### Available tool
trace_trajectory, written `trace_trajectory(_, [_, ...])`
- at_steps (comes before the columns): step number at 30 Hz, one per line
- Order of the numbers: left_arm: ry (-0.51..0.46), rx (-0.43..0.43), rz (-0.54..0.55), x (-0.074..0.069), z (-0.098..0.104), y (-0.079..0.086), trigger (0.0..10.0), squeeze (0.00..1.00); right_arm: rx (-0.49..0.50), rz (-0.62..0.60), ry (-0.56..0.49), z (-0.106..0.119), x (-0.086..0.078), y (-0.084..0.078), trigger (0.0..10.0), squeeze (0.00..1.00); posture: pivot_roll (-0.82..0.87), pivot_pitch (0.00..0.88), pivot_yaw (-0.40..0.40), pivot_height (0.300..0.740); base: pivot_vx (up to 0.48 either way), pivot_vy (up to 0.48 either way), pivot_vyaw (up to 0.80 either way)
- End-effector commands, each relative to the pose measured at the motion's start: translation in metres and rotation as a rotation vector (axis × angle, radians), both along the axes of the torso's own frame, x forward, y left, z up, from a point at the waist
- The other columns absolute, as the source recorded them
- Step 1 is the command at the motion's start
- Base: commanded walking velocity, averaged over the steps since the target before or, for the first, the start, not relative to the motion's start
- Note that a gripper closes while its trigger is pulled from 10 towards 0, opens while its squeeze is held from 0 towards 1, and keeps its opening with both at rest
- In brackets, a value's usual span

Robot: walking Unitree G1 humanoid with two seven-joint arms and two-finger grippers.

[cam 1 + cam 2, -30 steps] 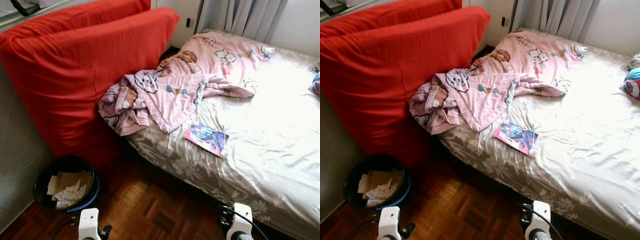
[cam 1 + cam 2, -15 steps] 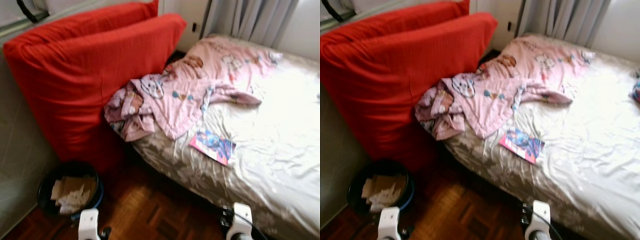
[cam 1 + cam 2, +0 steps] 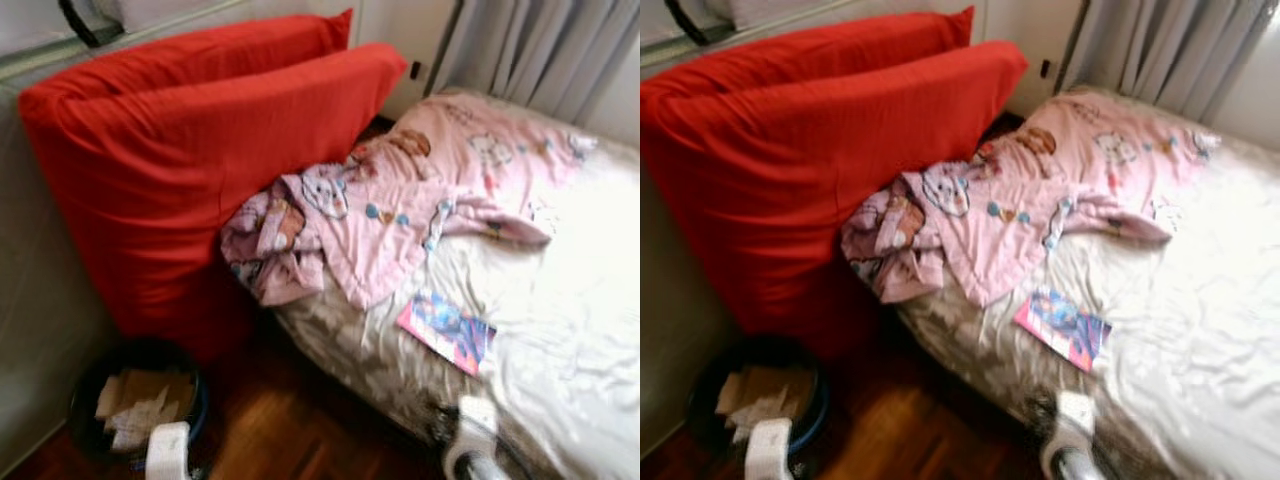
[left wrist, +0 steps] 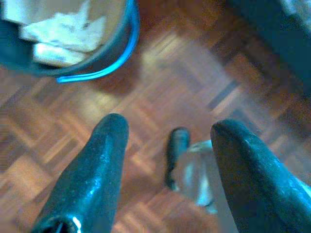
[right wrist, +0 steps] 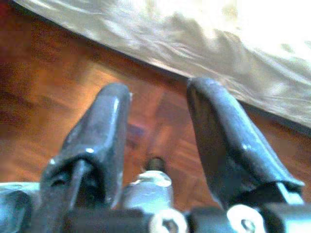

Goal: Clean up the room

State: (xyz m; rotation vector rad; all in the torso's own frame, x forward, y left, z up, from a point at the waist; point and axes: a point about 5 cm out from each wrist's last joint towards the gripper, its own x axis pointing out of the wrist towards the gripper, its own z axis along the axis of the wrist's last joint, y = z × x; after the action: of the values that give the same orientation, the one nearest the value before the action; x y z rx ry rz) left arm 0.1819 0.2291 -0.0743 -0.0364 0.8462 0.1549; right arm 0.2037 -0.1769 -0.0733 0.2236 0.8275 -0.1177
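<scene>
Head views, blurred: red mattress [image 3: 190, 170] leaning at the bed [image 3: 560, 330], pink blanket [image 3: 400, 200] crumpled between, colourful booklet [image 3: 446, 331] near the bed's edge, black bin [image 3: 140, 400] of paper scraps on parquet floor [image 4: 146, 97]. Wrist views: left gripper [image 4: 167, 128] and right gripper [image 5: 158, 94], fingers apart, holding nothing, above the floor.

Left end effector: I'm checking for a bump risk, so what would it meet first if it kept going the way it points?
Probably the brown wooden parquet floor. The left end effector, fingers apart, points down at bare boards. The dark round bin with a blue rim sits off to one side, though depth is unclear.
</scene>
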Motion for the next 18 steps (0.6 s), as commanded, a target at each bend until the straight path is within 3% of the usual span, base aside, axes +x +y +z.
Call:
trace_trajectory(1, [0.022, 0.004, -0.029, 0.0248, 0.0084, -0.0086, 10.0, 0.0, -0.031, 0.001, 0.027, 0.018, 0.0272, -0.0296, 10.0, 0.0, 0.06, 0.025, -0.027, 0.74, 0.277, 0.0, -0.78])
trace_trajectory(8, [0.018, 0.002, -0.029, 0.0254, 0.0086, -0.0093, 10.0, 0.0, -0.035, -0.005, 0.024, 0.0184, 0.0276, -0.0306, 10.0, 0.0, 0.06, 0.03, -0.032, 0.74, 0.278, 0.0, -0.74])
trace_trajectory(18, [0.013, -0.012, -0.031, 0.0258, 0.0087, -0.0106, 10.0, 0.0, -0.031, -0.012, 0.005, 0.0192, 0.0284, -0.0305, 10.0, 0.0, 0.06, 0.024, -0.028, 0.74, 0.0, 0.0, 0.0])
